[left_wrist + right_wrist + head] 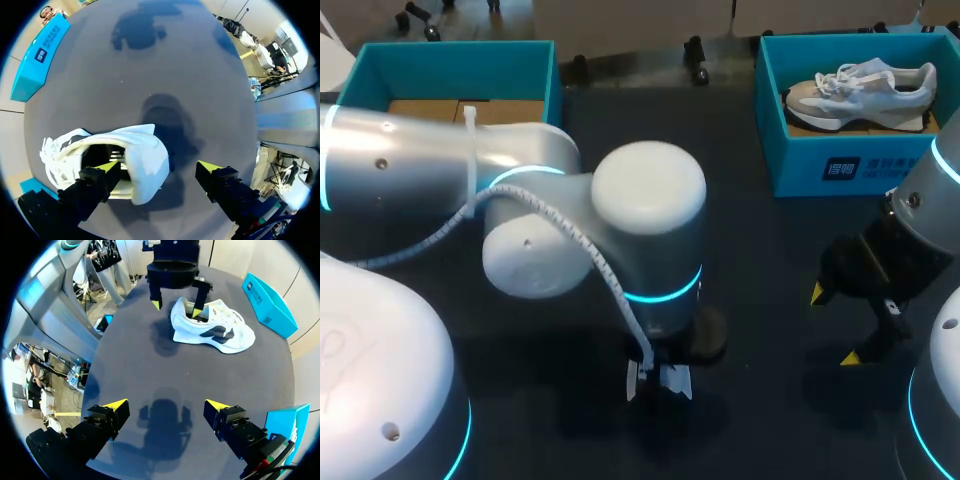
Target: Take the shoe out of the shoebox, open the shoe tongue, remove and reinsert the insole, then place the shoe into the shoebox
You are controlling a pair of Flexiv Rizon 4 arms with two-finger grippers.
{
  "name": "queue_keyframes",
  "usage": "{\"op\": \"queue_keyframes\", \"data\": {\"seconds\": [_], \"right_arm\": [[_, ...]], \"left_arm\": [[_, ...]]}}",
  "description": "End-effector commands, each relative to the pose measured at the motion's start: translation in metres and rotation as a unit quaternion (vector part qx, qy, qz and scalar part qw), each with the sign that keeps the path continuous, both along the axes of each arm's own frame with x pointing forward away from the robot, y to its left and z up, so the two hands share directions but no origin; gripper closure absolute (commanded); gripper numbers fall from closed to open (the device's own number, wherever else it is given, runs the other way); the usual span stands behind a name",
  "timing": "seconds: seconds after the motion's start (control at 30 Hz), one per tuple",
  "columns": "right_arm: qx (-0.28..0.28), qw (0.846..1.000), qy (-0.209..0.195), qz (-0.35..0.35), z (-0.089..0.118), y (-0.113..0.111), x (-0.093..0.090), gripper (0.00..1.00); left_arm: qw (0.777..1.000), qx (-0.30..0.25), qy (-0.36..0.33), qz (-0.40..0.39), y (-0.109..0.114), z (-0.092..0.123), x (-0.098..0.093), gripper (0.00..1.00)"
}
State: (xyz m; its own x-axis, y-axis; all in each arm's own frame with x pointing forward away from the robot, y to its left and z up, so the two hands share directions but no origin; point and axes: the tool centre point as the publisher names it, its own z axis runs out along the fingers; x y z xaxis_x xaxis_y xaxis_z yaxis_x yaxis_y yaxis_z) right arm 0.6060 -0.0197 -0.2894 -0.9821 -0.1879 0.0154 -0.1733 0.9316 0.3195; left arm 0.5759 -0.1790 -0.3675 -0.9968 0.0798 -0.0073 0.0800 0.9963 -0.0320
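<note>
While the white shoe [212, 327] stands on its sole on the dark table [770, 250], outside both boxes, the left gripper [159, 166] is over its heel with its fingers spread wide. One yellow tip is down inside the shoe's opening. The other hangs outside, beyond the heel, and does not touch it. From the head view the shoe is mostly hidden under the left arm [620, 220], which reaches to the middle of the near edge. The right gripper [166, 404] hovers above bare table at the near right, fingers apart and holding nothing. At the far right a teal shoebox [820, 165] holds a pale sneaker [860, 90]. At the far left stands a second teal shoebox [450, 60], with brown cardboard showing inside.
</note>
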Motion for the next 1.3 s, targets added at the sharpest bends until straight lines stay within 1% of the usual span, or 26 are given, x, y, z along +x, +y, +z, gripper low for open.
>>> {"op": "queue_keyframes", "data": {"seconds": [0.03,0.17,0.43,0.7,0.9,1.03,1.17,1.2,1.23,1.3], "right_arm": [[0.000,1.000,-0.002,0.000,-0.001,-0.001,-0.001,0.00],[0.000,1.000,-0.002,0.000,-0.001,-0.001,-0.001,0.00],[0.000,1.000,-0.002,0.000,-0.001,-0.001,-0.001,0.00],[0.000,1.000,-0.002,0.000,-0.001,-0.001,-0.001,0.00],[0.000,1.000,-0.002,0.000,-0.001,-0.001,-0.001,0.00],[0.000,1.000,-0.002,0.000,-0.001,-0.001,-0.001,0.00],[0.000,1.000,-0.002,0.000,-0.001,-0.001,-0.001,0.00],[0.000,1.000,-0.002,0.000,-0.001,-0.001,-0.001,0.00],[0.000,1.000,-0.002,0.000,-0.001,-0.001,-0.001,0.00],[0.000,1.000,-0.002,0.000,-0.001,-0.001,-0.001,0.00]], "left_arm": [[1.000,0.001,-0.005,0.003,-0.003,-0.009,-0.005,0.00],[1.000,-0.003,-0.003,0.007,-0.004,-0.013,-0.006,0.00],[0.999,0.000,-0.022,0.023,-0.009,-0.022,-0.006,0.00],[0.999,-0.007,-0.030,0.037,-0.011,-0.022,-0.004,0.00],[0.998,-0.004,-0.025,0.060,-0.014,-0.024,0.001,0.01],[0.997,0.002,-0.027,0.074,-0.014,-0.025,0.002,0.18],[0.996,0.005,-0.028,0.079,-0.014,-0.026,0.002,0.28],[0.996,0.005,-0.028,0.080,-0.014,-0.027,0.002,0.33],[0.996,0.008,-0.027,0.081,-0.014,-0.028,0.002,0.40],[0.996,0.010,-0.026,0.081,-0.014,-0.029,0.002,0.46]]}}
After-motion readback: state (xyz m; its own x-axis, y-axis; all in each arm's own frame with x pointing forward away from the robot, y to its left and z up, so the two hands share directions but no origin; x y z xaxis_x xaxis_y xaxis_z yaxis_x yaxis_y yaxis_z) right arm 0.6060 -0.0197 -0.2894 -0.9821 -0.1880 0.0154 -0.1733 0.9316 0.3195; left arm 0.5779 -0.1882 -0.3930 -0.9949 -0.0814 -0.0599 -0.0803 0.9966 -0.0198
